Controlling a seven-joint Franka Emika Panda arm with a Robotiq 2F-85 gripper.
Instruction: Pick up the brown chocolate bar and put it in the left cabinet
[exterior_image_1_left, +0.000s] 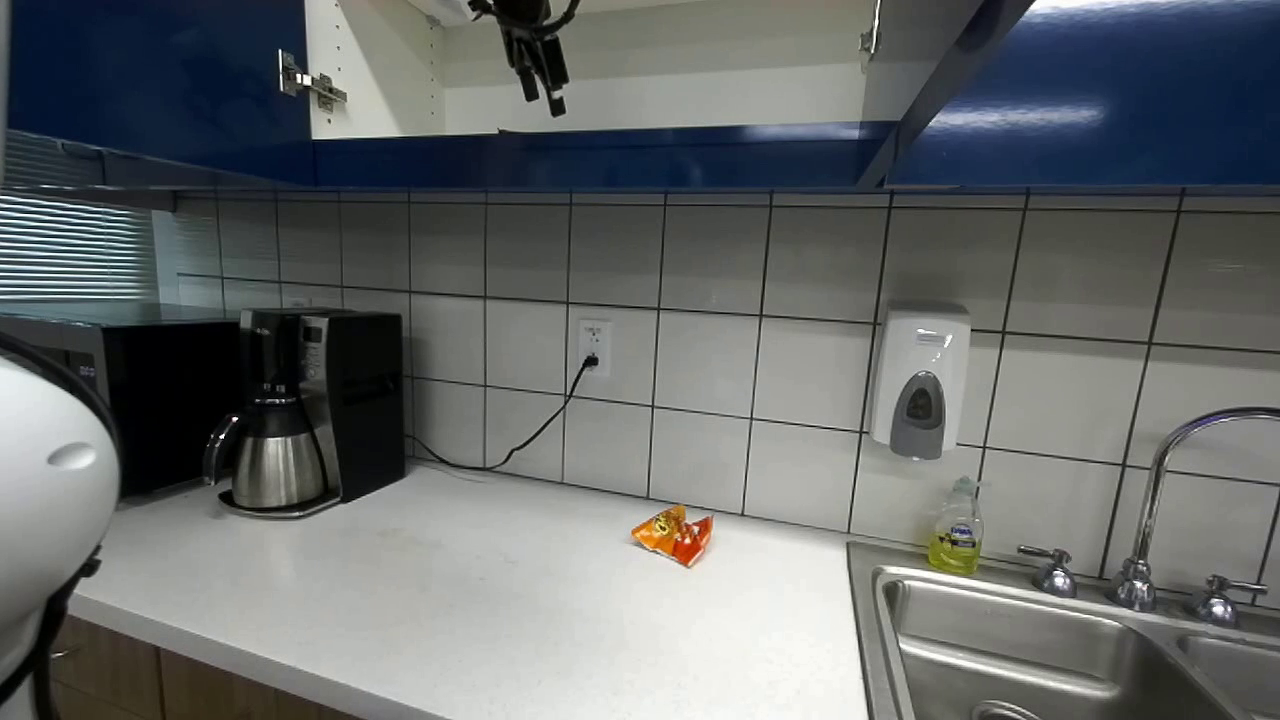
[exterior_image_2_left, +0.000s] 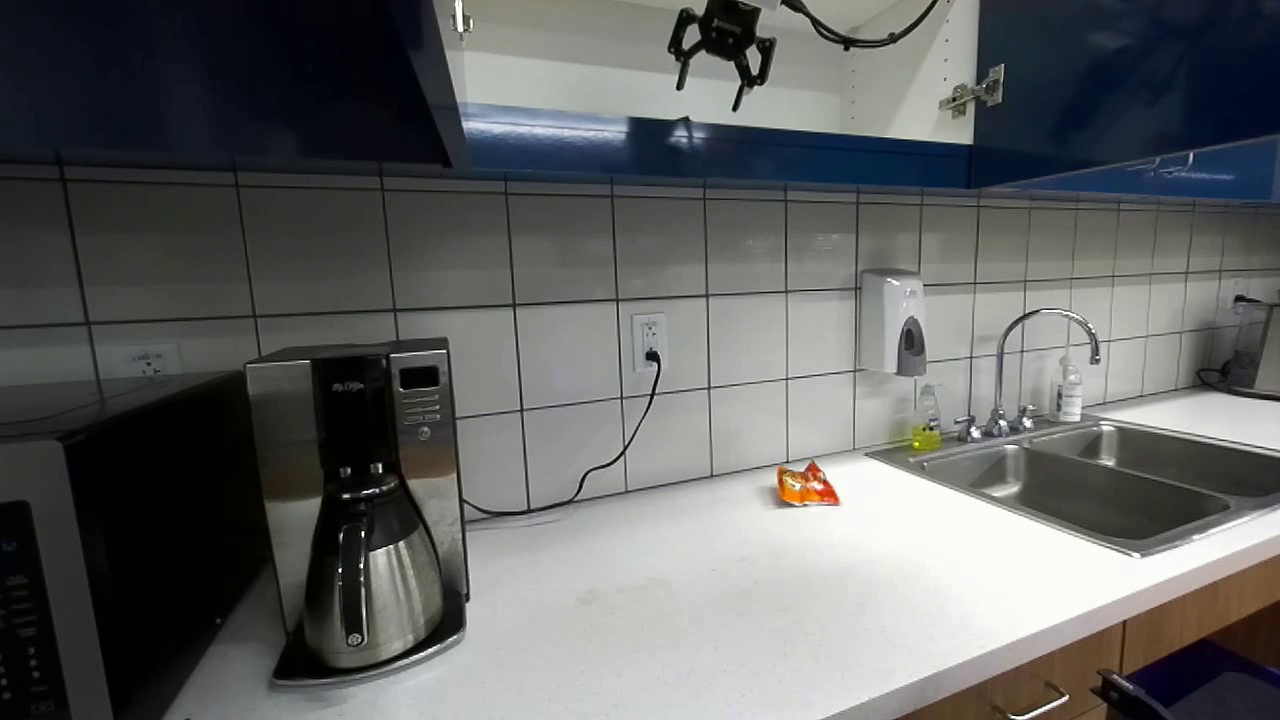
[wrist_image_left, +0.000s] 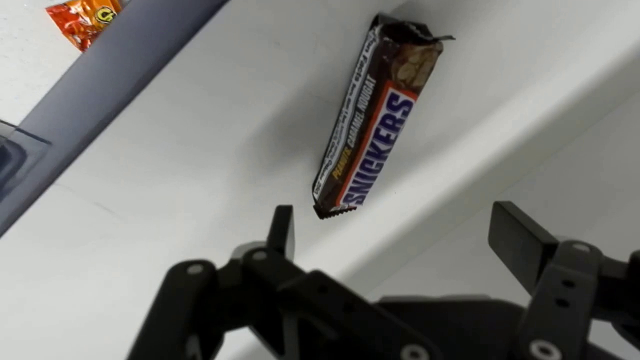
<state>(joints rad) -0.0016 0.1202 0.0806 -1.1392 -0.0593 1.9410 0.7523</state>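
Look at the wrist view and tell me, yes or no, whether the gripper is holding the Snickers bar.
No, the Snickers bar lies on the white cabinet floor, while the gripper stands open, apart from it.

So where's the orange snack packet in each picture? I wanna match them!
In an exterior view: orange snack packet, below centre and slightly right.
In an exterior view: orange snack packet, below centre and further right.
In the wrist view: orange snack packet, near the top left corner, partly showing.
Shared landmark: the gripper, at the top of both exterior views, along the bottom of the wrist view.
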